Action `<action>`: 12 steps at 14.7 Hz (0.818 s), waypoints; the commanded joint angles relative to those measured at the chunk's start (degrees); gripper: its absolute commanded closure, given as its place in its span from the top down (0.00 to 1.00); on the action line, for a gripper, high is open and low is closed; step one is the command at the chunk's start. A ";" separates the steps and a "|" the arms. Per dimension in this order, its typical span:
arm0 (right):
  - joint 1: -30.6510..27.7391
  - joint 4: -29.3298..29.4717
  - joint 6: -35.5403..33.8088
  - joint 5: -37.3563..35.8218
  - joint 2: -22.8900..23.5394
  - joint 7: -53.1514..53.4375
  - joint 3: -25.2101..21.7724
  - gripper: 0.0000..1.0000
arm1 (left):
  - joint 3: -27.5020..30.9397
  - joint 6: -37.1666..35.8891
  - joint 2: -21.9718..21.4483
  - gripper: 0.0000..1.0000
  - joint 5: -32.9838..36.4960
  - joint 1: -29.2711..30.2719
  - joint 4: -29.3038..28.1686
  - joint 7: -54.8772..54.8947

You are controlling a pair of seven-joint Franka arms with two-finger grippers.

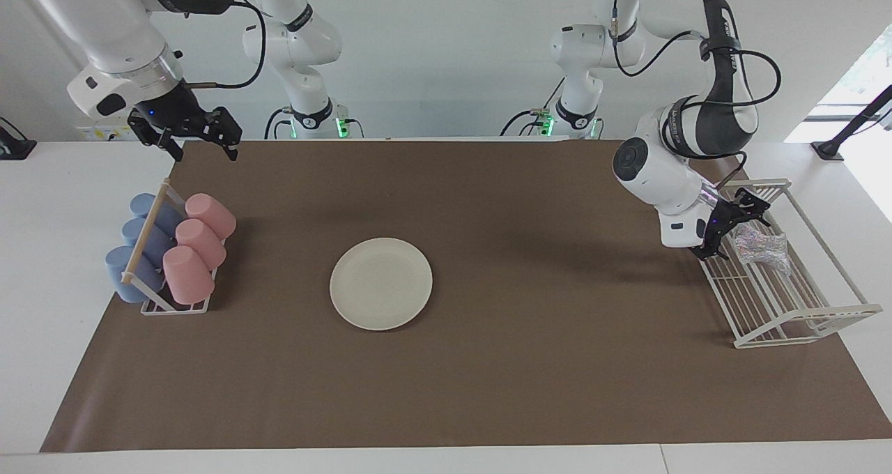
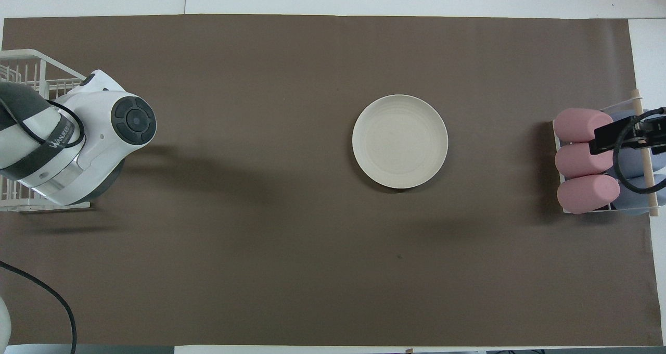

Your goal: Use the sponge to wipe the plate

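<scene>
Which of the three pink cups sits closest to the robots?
The pink cup at the end of the row nearest the robots, highest in the facing view. The other two pink cups lie beside it, farther from the robots.

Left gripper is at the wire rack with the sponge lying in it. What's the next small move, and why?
Probably lift the left gripper up and clear of the rack. Its fingers stand open beside the sponge, which lies loose in the rack, not held. The plate sits bare mid-table. The right gripper waits open above the cups.
</scene>
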 commanded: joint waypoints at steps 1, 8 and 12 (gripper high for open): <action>-0.08 -0.02 0.33 -0.18 -0.30 0.92 0.69 1.00 | 0.26 -0.44 -1.14 1.00 -8.76 -0.12 4.73 6.26; -0.08 0.16 0.42 -0.18 -0.30 1.80 0.96 1.00 | 0.09 -11.06 -11.67 1.00 -39.61 -0.29 9.66 22.00; -0.08 0.16 0.24 -0.18 -0.30 2.06 0.96 1.00 | -0.09 -18.09 -14.66 1.00 -51.93 -0.47 10.81 24.72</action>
